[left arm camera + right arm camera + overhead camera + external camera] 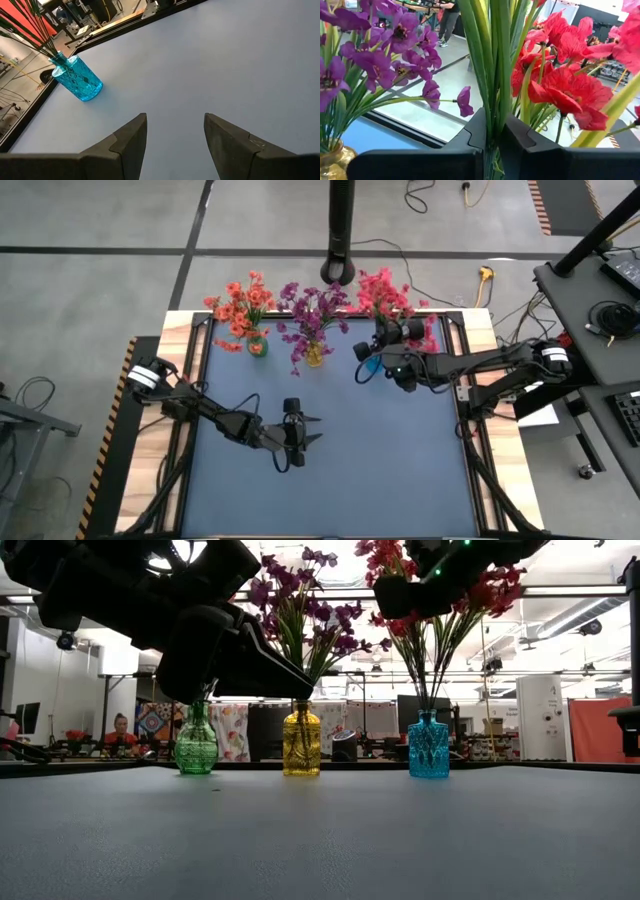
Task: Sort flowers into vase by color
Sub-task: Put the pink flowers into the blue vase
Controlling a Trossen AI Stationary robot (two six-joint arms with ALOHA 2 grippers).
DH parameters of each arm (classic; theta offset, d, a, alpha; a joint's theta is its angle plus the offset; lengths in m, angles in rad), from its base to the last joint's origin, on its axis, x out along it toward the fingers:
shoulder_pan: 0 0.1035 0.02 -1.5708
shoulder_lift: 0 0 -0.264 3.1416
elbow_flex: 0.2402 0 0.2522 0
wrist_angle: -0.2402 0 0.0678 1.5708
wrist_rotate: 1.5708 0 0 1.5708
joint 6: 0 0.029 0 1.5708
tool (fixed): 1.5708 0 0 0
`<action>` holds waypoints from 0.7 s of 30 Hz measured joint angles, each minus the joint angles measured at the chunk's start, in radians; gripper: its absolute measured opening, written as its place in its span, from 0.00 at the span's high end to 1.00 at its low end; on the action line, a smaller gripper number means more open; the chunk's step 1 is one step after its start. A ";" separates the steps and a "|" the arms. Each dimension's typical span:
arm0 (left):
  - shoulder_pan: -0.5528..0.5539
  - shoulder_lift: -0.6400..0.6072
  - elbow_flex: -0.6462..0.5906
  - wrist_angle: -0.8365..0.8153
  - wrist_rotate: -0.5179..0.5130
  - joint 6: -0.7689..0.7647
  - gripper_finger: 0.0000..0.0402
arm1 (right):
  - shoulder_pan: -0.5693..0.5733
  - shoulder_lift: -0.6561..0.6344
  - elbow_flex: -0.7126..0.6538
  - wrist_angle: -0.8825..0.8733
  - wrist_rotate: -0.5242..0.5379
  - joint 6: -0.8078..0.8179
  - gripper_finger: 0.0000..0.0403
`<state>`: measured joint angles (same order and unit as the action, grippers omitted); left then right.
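Note:
Three glass vases stand in a row near the table's far edge. The green vase [196, 745] holds orange-red flowers [240, 305], the yellow vase [301, 745] purple flowers [312, 310], and the blue vase [428, 746] pink-red flowers [385, 292]. My right gripper [492, 142] is high above the blue vase [368, 368], shut on green stems of the pink-red bunch. My left gripper [175, 132] hovers open over the middle of the blue mat [310, 430] and touches nothing. My right gripper pinches a few green stems [492, 100] of the pink-red flowers between its two fingers, below the blossoms and well above the vase mouth. The fingers lie across the stems, coming level from the table's near side. The stems stand nearly upright, running down to the blue vase [428, 690].
The blue mat [380, 470] lies bare between the vases and the near edge. Purple blossoms [395, 50] hang close beside my right gripper. A black pole [342, 230] stands behind the far edge. A person [122, 728] sits in the room beyond.

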<state>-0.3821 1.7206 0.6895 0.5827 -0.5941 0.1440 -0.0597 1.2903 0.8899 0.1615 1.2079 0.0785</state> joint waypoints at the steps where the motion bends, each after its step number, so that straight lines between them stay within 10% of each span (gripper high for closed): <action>1: 0.000 0.000 0.000 0.000 0.000 0.000 0.55 | 0.000 0.000 -0.003 0.000 0.000 0.001 0.94; 21: 0.000 0.000 0.000 0.001 0.000 0.000 0.55 | 0.000 0.000 -0.033 0.000 -0.001 0.002 0.93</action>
<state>-0.3824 1.7206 0.6895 0.5835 -0.5941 0.1436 -0.0597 1.2907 0.8566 0.1616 1.2068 0.0807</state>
